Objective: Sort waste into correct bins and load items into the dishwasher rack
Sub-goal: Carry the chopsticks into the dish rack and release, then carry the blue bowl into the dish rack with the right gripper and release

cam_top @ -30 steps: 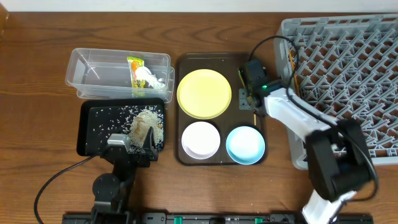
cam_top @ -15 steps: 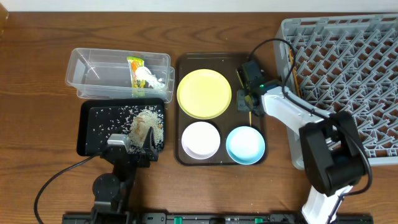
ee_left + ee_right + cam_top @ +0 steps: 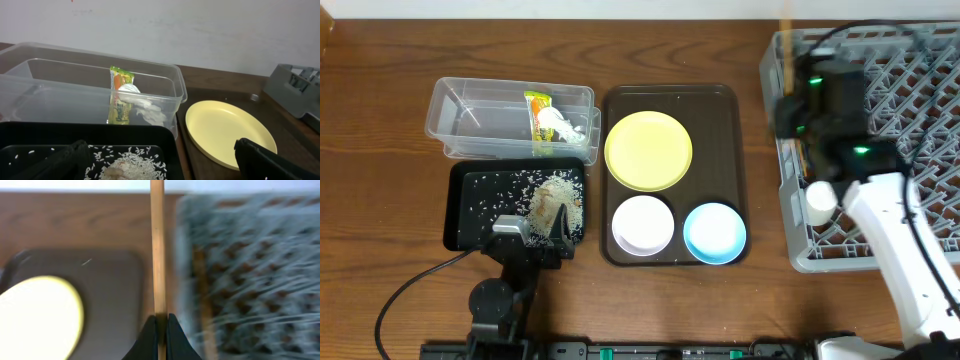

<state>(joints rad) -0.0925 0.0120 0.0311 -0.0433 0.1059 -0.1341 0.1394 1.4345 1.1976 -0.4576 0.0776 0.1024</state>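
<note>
My right gripper [image 3: 788,108] is shut on a wooden chopstick [image 3: 785,55] and holds it over the left wall of the grey dishwasher rack [image 3: 910,120]. In the right wrist view the chopstick [image 3: 157,245] runs straight up from the shut fingers [image 3: 161,326]. A blurred brown stick shape [image 3: 202,290] lies in the rack. The yellow plate [image 3: 648,150], white bowl [image 3: 642,224] and light blue bowl [image 3: 715,232] sit on the brown tray. My left gripper [image 3: 532,235] is open and empty over the black tray [image 3: 465,200], which holds rice and scraps [image 3: 555,195].
The clear tub [image 3: 470,110] behind the black tray holds the snack wrapper [image 3: 537,115] and the white tissue [image 3: 560,125]. The brown serving tray [image 3: 720,130] lies between the bins and the rack. In the left wrist view the plate [image 3: 227,130] lies to the right.
My right gripper lifted the chopstick off the brown tray's right side and moved right and up to the rack's left wall. The left arm has not moved.
</note>
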